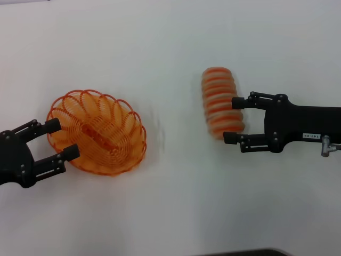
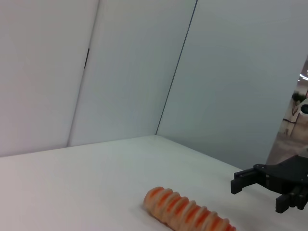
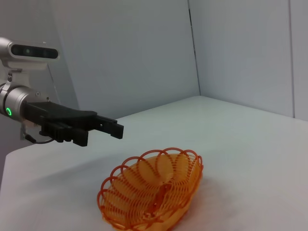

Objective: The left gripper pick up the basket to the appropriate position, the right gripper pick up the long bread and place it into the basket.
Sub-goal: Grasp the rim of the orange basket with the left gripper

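Observation:
The orange wire basket (image 1: 98, 130) sits on the white table at the left; it also shows in the right wrist view (image 3: 154, 190). My left gripper (image 1: 61, 140) is open, its two fingers over the basket's left rim, and in the right wrist view (image 3: 103, 129) it hangs just above the basket without touching. The striped long bread (image 1: 219, 101) lies on the table at the right and also shows in the left wrist view (image 2: 187, 214). My right gripper (image 1: 233, 119) is open at the bread's right side, its fingertips reaching its edge. In the left wrist view this gripper (image 2: 257, 192) hangs a little above the table beside the bread.
The white table (image 1: 170, 202) spreads between basket and bread. Pale walls meet in a corner behind the table (image 2: 159, 130). A dark edge (image 1: 240, 252) shows at the table's near side.

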Controlling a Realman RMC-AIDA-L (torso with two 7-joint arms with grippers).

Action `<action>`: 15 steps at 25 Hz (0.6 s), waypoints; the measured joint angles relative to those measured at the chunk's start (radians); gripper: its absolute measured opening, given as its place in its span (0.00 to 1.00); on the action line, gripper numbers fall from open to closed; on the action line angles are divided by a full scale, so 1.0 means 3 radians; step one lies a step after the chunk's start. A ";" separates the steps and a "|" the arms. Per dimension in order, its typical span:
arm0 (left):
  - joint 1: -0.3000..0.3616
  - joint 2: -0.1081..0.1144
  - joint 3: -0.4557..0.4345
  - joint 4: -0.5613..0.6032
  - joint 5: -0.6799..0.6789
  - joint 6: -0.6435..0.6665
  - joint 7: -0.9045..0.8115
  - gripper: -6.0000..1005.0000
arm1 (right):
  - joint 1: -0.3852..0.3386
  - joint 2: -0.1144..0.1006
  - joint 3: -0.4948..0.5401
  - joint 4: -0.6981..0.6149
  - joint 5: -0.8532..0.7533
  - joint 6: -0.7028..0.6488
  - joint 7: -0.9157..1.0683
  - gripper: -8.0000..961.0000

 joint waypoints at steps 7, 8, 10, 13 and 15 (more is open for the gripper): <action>-0.0014 0.0000 0.0000 0.0000 -0.0002 0.0001 0.0000 0.80 | 0.0009 0.0011 0.0000 0.0001 0.0000 0.0002 0.0000 0.93; -0.0014 0.0000 0.0000 0.0000 -0.0002 0.0001 0.0000 0.80 | 0.0011 0.0012 0.0000 0.0001 0.0000 0.0002 0.0000 0.93; -0.0015 0.0000 0.0000 0.0000 -0.0003 0.0001 0.0000 0.80 | 0.0016 0.0013 0.0000 0.0001 0.0000 0.0002 0.0000 0.93; -0.0015 0.0000 0.0000 -0.0004 -0.0005 -0.0004 0.0000 0.79 | 0.0017 0.0014 0.0000 0.0001 0.0009 0.0002 0.0000 0.93; -0.0015 0.0000 -0.0005 -0.0006 -0.0006 -0.0005 0.0000 0.79 | 0.0017 0.0015 0.0000 0.0001 0.0011 0.0002 0.0000 0.93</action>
